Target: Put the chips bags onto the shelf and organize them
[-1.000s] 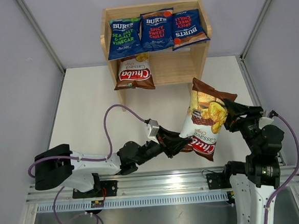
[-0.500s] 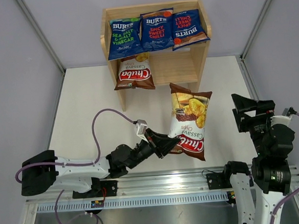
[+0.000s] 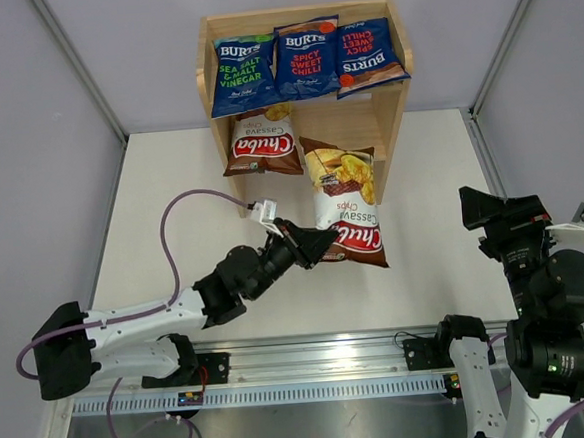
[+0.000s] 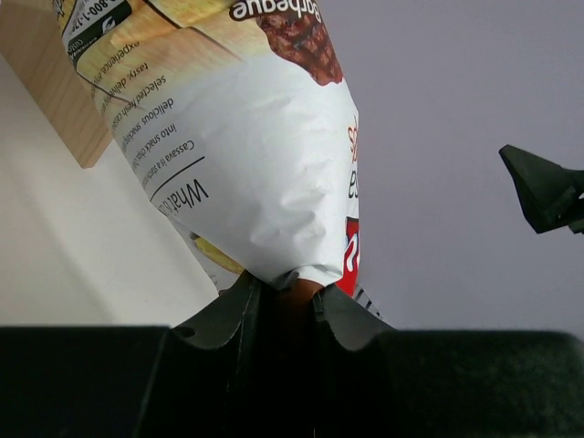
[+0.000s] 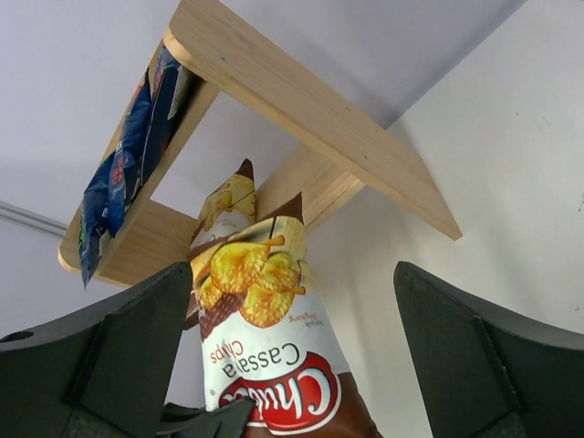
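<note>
The second Chuba bag [image 3: 346, 200] is the only one not yet put away. It hangs in front of the right half of the lower tier, its far end reaching into the opening and its near end pinched by the left tool [image 3: 309, 248], whose jaws are pressed onto the bag's left edge near the lower corner. From above I cannot tell whether that far end already rests on the lower board or only floats over it.

Just to its left, the first Chuba bag [image 3: 263, 141] leans in the left half of the same tier. On the upper tier of the shelf [image 3: 394, 102] the three Burts bags [image 3: 307, 58] stand side by side and fill it from left to right.

So four of five look placed, to my eye. What is left is to slide this bag in beside its twin, let go, and perhaps straighten the row.

The right tool [image 3: 487, 215] stands well apart at the right of the desk [image 3: 170, 187], jaws spread wide and holding nothing.
</note>
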Robot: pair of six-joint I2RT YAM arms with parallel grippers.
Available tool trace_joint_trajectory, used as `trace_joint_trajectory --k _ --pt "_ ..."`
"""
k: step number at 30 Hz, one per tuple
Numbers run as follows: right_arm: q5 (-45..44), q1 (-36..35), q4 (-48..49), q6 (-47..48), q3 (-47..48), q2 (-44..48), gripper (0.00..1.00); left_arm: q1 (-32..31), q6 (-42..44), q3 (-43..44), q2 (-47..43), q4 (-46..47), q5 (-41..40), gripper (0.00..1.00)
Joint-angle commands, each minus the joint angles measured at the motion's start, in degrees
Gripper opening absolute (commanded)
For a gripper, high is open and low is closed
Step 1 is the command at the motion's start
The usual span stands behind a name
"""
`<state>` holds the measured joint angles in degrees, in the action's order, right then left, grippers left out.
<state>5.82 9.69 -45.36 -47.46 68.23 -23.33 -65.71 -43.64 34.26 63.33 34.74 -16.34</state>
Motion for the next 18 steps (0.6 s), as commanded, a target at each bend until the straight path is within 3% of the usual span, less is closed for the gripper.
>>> trace_joint_trajectory --k 1,7,13,18 --pt "1.8 -0.2 0.6 2.3 -0.3 -0.6 0.99 2.3 -1.4 7.8 1.0 -1.3 3.1 0.0" --pt "3.1 -0.2 0.8 2.2 0.8 -0.2 0.99 10.9 -8.0 14.6 6.8 -6.2 11.1 0.0" --pt "3.0 -1.1 0.1 3.4 5.0 0.0 0.99 13.7 -7.8 23.2 12.8 -11.8 13.4 0.0" --pt "3.0 -2.8 -1.1 4.2 8.5 0.0 0.99 16.1 -8.3 25.5 15.0 -11.1 14.1 0.01"
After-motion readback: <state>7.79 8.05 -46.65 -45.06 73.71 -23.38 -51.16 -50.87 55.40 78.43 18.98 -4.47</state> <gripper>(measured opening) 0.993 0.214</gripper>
